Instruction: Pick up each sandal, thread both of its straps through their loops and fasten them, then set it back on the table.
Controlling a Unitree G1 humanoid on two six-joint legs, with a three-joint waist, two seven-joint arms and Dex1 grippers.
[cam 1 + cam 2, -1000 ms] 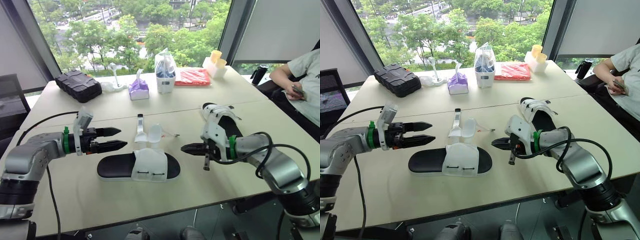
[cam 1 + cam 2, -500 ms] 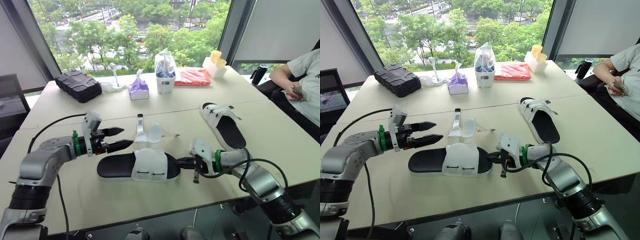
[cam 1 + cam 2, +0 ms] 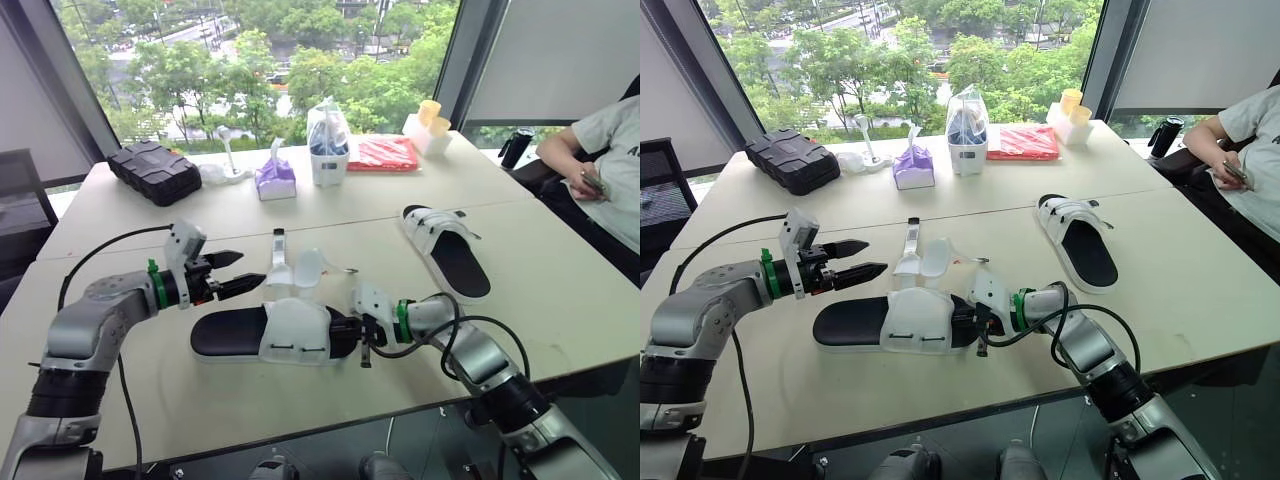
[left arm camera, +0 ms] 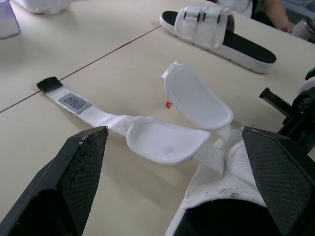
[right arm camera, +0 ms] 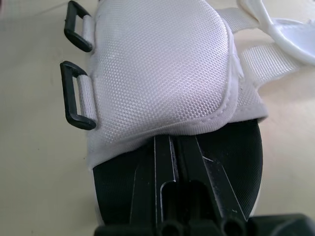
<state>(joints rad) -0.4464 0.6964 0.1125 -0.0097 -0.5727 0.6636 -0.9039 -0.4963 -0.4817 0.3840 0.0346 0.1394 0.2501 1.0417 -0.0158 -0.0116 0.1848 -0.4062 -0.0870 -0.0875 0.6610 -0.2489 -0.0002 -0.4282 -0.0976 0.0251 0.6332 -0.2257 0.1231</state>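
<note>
The near sandal (image 3: 275, 332), black sole with a white upper, lies flat on the table (image 3: 120, 400). Its two white straps (image 4: 167, 141) are undone and spread out behind it, and its two black loops (image 5: 76, 103) hang empty on the near side. My right gripper (image 3: 341, 326) is shut, its fingers (image 5: 165, 162) lying on the sole with the tips tucked under the upper. My left gripper (image 3: 244, 270) hovers open just left of the straps, its fingertips just short of them. The second sandal (image 3: 447, 250) lies at the right with its straps across.
Along the far side stand a black case (image 3: 157, 170), a purple tissue pack (image 3: 277, 180), a clear bagged container (image 3: 329, 135), a red packet (image 3: 386, 152) and a white box with yellow cups (image 3: 430, 125). A person (image 3: 600, 150) sits at the far right corner.
My right gripper has moved left from beside the second sandal to the near sandal and slid under its upper, nudging it slightly left. My left gripper moved a little right toward the straps.
</note>
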